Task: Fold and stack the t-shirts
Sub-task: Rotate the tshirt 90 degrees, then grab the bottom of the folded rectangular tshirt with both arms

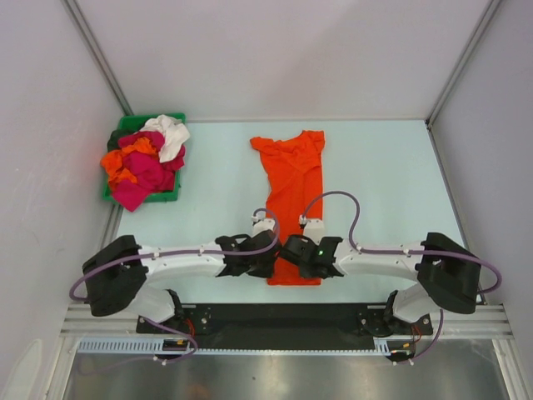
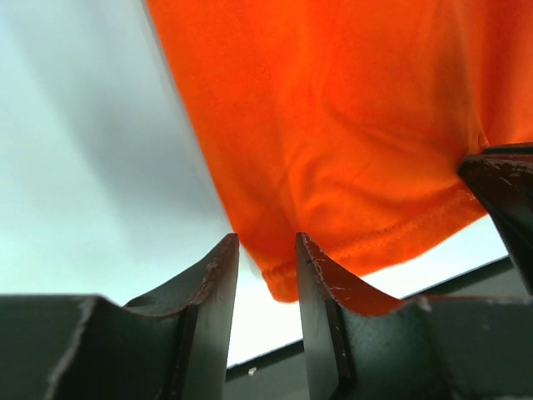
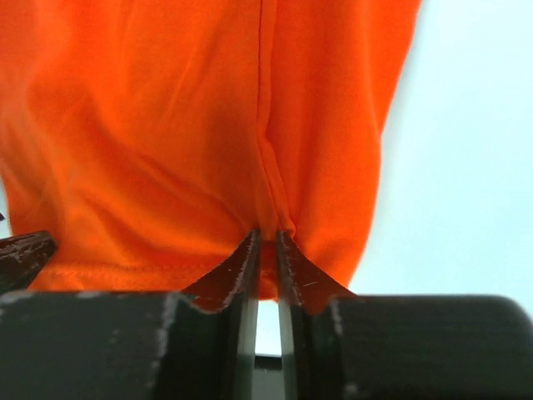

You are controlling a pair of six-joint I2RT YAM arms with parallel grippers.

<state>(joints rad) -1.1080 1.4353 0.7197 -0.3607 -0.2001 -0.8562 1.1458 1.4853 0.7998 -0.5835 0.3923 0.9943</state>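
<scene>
I am opening my right claw (image 3: 266, 237) at the near hem of the orange t-shirt (image 1: 291, 192), my left claw (image 2: 266, 242) parted at its corner. The shirt is lying along the worktop (image 1: 208, 167), stretching toward 12 o'clock.

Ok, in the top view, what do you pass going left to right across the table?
First the green bin heaped with t-shirts → left fingers → right fingers. The orange t-shirt spans both, so it has no clear slot.

Orange t-shirt (image 1: 291, 193) folded lengthwise, lying flat, collar far, other shirts (image 1: 146, 165) heaped left.
</scene>
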